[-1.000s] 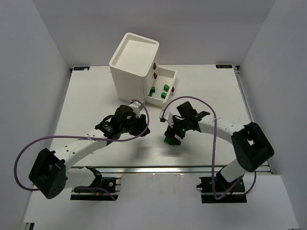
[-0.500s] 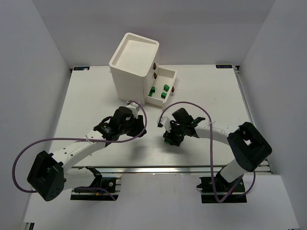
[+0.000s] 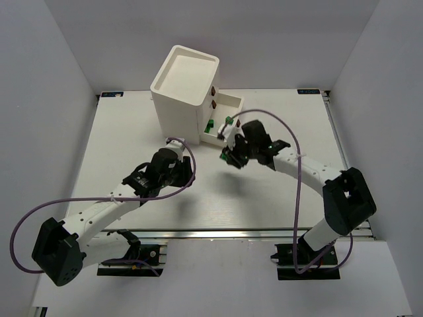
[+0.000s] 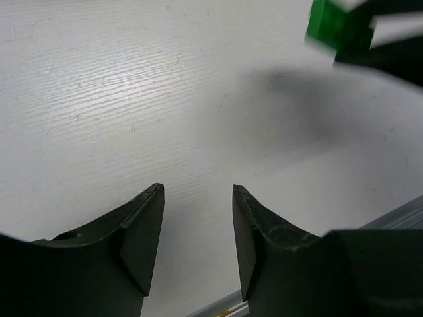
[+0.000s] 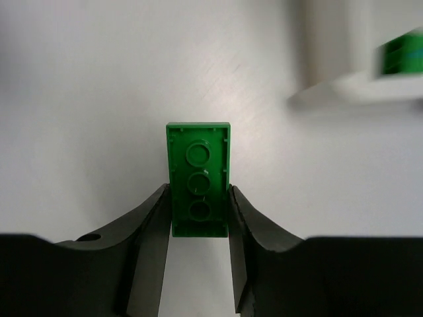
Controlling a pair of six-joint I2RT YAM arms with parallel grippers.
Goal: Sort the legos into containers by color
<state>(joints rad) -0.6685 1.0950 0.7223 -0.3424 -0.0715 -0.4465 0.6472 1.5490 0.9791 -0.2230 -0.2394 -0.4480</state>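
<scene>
We have the right gripper (image 5: 198,190) closed on a dark green brick (image 5: 198,142), a flat two-by-four plate pinched across its narrow width by its two long side walls. The fingers (image 5: 149,231) take the near half. The rearmost tube sits between the pads and the far half juts out past the fingertips, with the hollow underside facing the wrist camera. The plate hangs clear of the table (image 3: 132,132).

Ahead of the fingertips and off to their right lies the corner of the open drawer (image 5: 344,89), with another green piece (image 5: 400,56) inside. From above, that drawer stands pulled out at the foot of the white cabinet (image 3: 182,86).

We judge the plate to be rigid, almost weightless and made of hard, smooth plastic. A light squeeze should be enough, and crushing it is no worry. The side walls are slick and the grip sits behind the plate's middle, so a knock on the free end could swing it between the pads. A hold across the middle of the long sides would be steadier. Something this light and hard is likely to bounce, so we would release it low inside the drawer.

The left gripper (image 4: 197,191) is parted to a moderate gap and holds nothing. The carried plate shows beyond its fingertips, off to their right.
</scene>
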